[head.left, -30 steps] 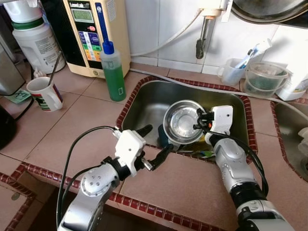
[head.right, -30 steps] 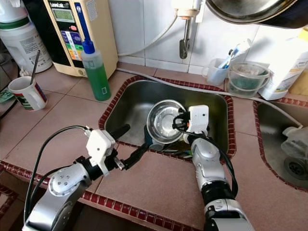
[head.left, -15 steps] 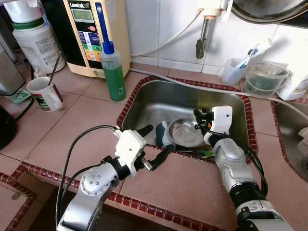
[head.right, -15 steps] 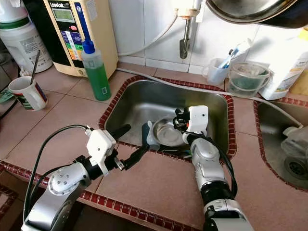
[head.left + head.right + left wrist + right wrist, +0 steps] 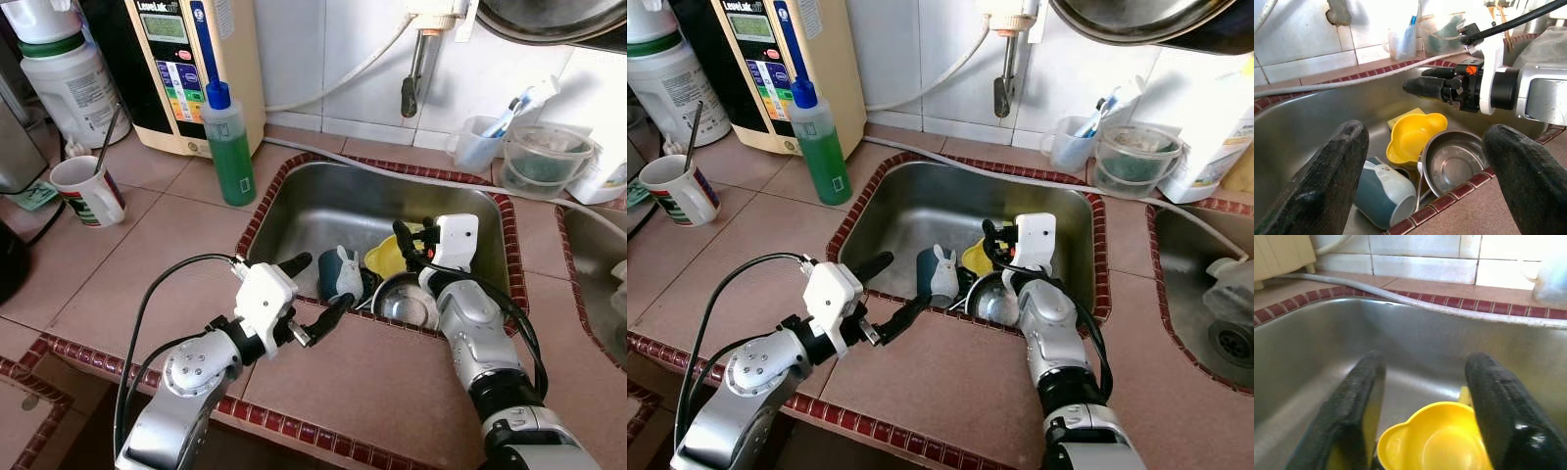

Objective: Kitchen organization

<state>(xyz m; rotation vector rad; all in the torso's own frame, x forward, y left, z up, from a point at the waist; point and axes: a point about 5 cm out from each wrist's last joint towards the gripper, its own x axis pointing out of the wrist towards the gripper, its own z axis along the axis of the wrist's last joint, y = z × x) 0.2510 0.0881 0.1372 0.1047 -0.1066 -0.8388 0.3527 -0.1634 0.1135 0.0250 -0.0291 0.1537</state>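
The sink's [image 5: 294,211] far half lies bare and reachable; its near edge is crowded by a teal mug [image 5: 338,276], yellow cup [image 5: 387,259] and steel bowl [image 5: 407,304]. The faucet [image 5: 419,59] overhangs the back.

The two eye views are looking steeply down from the head onto the sink [image 5: 323,211]. The left wrist view is facing across it from the near rim; the right wrist view is sitting close inside, both sharing the yellow bowl [image 5: 1413,134].
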